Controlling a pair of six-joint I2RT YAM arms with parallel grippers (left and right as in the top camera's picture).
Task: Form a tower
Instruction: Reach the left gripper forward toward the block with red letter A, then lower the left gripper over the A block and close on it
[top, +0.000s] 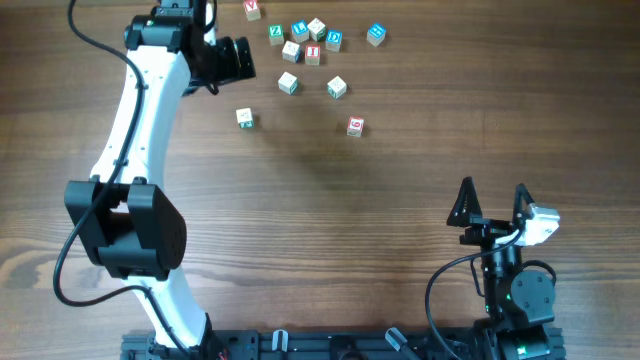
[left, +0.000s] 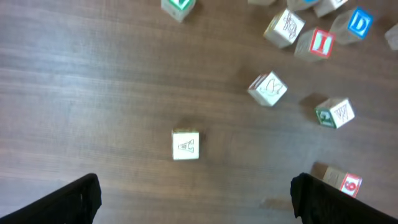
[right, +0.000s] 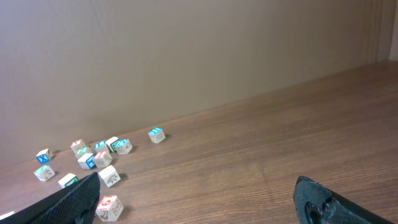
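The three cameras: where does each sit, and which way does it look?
Overhead: above the table, facing straight down; both arms show.
Left wrist: on left arm, facing down onto cubes; open left gripper shows.
Right wrist: low, facing across the table toward cubes and wall; open right gripper shows.
Shared: the red 6 cube.

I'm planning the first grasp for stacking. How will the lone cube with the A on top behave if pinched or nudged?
The A cube looks like rigid wood, so it probably won't deform. Resting flat on the table, it should slide, not roll. Its small size suggests it's light, likely to twist if bumped off-centre.
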